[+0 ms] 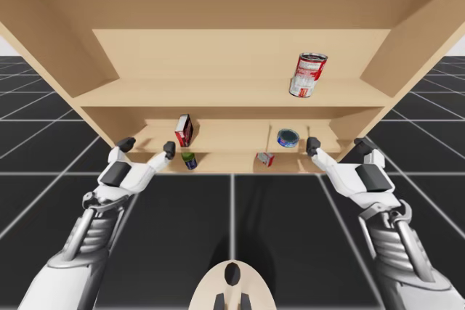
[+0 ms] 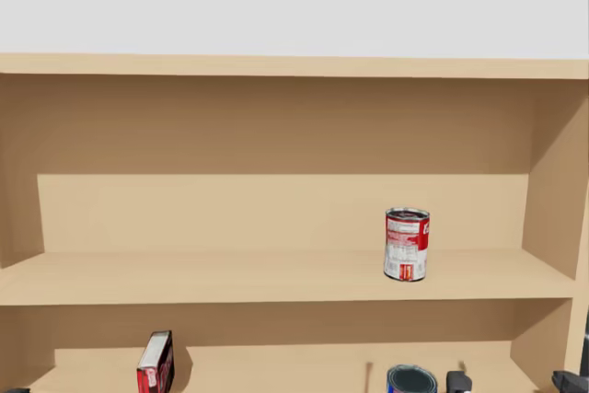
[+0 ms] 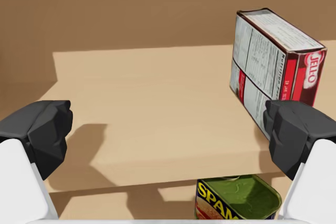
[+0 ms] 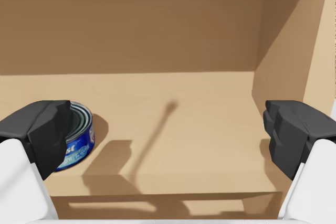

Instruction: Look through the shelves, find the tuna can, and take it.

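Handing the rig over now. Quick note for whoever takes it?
Left gripper: open, empty, facing the red box on the second shelf.
Right gripper: open, empty, at that shelf's right end.
Tuna can: flat blue can on the same shelf, ahead of the right gripper, off toward one finger, untouched.
Done: can found.
Left: line the right gripper up on it, close, lift out.

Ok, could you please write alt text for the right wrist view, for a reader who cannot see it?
A low blue can stands on a wooden shelf, ahead of my open right tool and partly hidden behind one of its dark fingers. Nothing is between the fingers.
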Motion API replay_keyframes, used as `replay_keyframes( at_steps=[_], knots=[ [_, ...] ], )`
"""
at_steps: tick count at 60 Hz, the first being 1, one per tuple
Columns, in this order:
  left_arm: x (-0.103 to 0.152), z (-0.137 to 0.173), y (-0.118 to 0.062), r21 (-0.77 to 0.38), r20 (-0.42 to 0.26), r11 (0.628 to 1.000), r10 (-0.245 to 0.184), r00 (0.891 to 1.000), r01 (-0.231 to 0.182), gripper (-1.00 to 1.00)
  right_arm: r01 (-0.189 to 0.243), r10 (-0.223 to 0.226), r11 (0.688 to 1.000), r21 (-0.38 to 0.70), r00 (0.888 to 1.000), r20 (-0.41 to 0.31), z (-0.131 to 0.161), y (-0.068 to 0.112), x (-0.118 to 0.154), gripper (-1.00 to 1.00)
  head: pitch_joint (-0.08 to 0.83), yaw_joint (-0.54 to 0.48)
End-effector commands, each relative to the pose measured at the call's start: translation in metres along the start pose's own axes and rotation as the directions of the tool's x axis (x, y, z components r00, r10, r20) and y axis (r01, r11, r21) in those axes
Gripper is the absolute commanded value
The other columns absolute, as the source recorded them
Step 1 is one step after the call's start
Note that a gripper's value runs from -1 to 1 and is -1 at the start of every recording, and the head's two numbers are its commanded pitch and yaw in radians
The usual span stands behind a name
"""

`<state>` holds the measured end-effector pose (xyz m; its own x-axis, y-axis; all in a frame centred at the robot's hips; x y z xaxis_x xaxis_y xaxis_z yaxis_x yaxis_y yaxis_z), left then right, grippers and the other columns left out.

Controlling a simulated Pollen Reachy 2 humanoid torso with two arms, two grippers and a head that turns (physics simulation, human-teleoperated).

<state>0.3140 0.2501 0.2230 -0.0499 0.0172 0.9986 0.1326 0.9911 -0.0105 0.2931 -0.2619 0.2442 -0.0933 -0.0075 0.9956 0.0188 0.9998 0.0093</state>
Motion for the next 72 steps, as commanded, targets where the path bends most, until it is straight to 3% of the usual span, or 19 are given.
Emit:
replay_keyframes(
  at_steps=[1,8,27,50,53,58,59,61,66,72],
  knots=[
    [0.000,0.000,0.001,0.018,0.001,1.000,0.003,1.000,-0.003,-1.00,0.012,-0.012,0.999,-0.031,1.000,0.002,-0.001,0.002,-0.003,-1.00,-0.003,-0.05],
    [0.000,0.000,0.002,0.020,0.001,1.000,0.004,1.000,-0.004,-1.00,0.016,-0.016,1.000,0.002,1.000,0.000,-0.001,0.003,-0.001,-1.00,0.024,-0.04],
    [-0.001,0.000,0.003,0.025,-0.011,1.000,-0.018,1.000,0.019,-1.00,0.002,-0.002,1.000,-0.024,1.000,-0.019,-0.002,0.005,-0.002,-1.00,0.230,-0.08],
    [-0.001,0.002,0.000,0.006,0.000,0.999,-0.038,0.999,0.038,-1.00,0.009,-0.009,1.000,-0.022,1.000,-0.003,-0.003,0.010,-0.006,-1.00,0.424,-0.28],
    [-0.001,0.002,-0.001,0.004,0.003,0.999,-0.039,0.999,0.039,-1.00,0.023,-0.023,1.000,-0.006,1.000,-0.017,-0.002,0.012,-0.006,-1.00,0.442,-0.29],
    [0.000,0.002,-0.001,0.002,0.008,0.999,-0.038,0.999,0.038,-1.00,0.002,-0.002,1.000,-0.010,0.999,-0.043,0.001,0.016,-0.004,-1.00,0.467,-0.29],
    [0.000,0.002,-0.001,0.002,0.008,0.999,-0.038,0.999,0.038,-1.00,0.009,-0.009,1.000,0.011,0.999,-0.042,0.002,0.015,-0.003,-1.00,0.469,-0.29],
    [0.000,0.002,-0.001,0.003,0.008,0.999,-0.037,0.999,0.037,-1.00,0.066,-0.062,0.996,0.057,0.995,-0.073,0.005,0.016,-0.001,-1.00,0.476,-0.29],
    [0.000,0.002,-0.001,0.005,0.009,0.999,-0.037,0.999,0.037,-1.00,0.077,-0.069,0.993,0.093,0.994,-0.090,0.010,0.020,0.006,-1.00,0.481,-0.29],
    [0.000,0.002,-0.001,0.004,0.008,0.999,-0.038,0.999,0.038,-1.00,0.041,-0.029,0.991,0.131,0.995,-0.093,0.012,0.028,0.018,-1.00,0.483,-0.29]
  ],
)
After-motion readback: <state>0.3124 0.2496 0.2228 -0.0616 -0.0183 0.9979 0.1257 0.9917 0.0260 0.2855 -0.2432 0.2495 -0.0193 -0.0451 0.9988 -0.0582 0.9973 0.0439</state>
